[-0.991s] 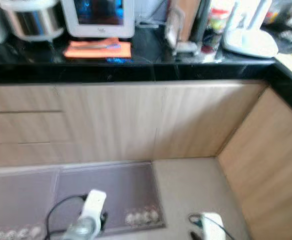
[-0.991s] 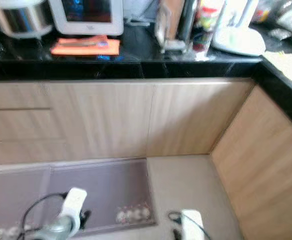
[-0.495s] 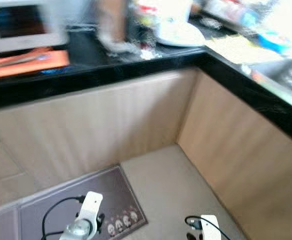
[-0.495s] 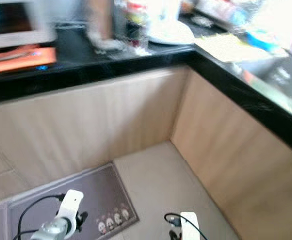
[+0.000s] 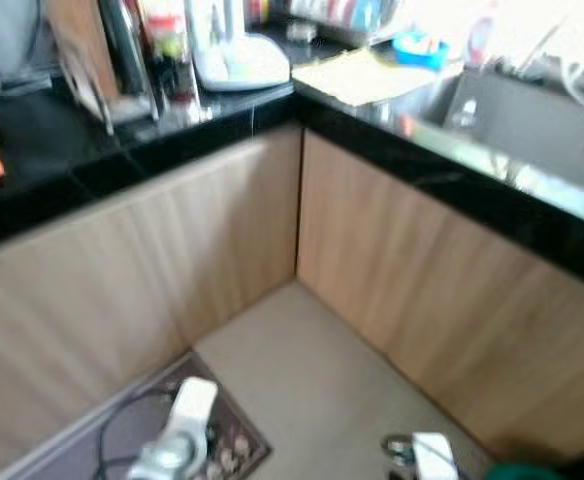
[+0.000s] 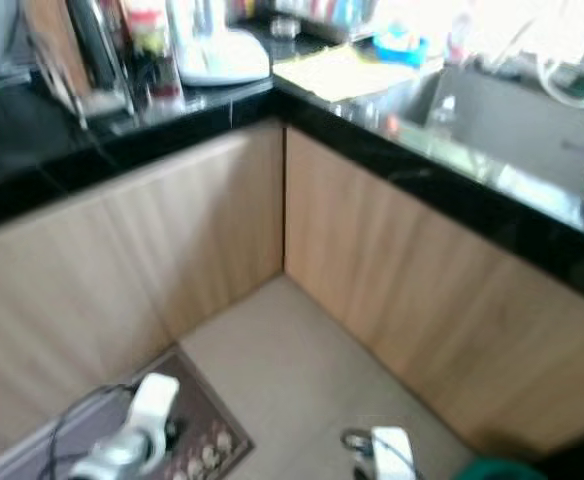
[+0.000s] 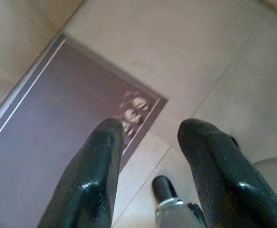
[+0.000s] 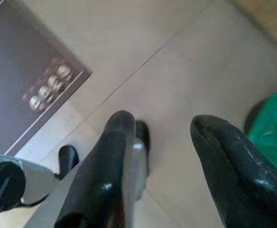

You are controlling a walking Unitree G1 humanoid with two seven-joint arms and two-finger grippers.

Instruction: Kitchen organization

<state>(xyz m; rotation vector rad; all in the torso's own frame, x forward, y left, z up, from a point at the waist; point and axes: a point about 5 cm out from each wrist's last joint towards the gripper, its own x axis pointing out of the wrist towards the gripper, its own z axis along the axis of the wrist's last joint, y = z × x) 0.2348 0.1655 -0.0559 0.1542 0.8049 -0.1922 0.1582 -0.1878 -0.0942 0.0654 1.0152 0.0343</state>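
Both arms hang idle over floor: left gripper and right gripper wide, holding nothing; counter out of reach.

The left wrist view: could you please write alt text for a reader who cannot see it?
The left gripper hangs open and empty above the floor, its two black fingers apart. Under them lies the corner of a purple mat with a row of small pale figures, on beige floor tiles.
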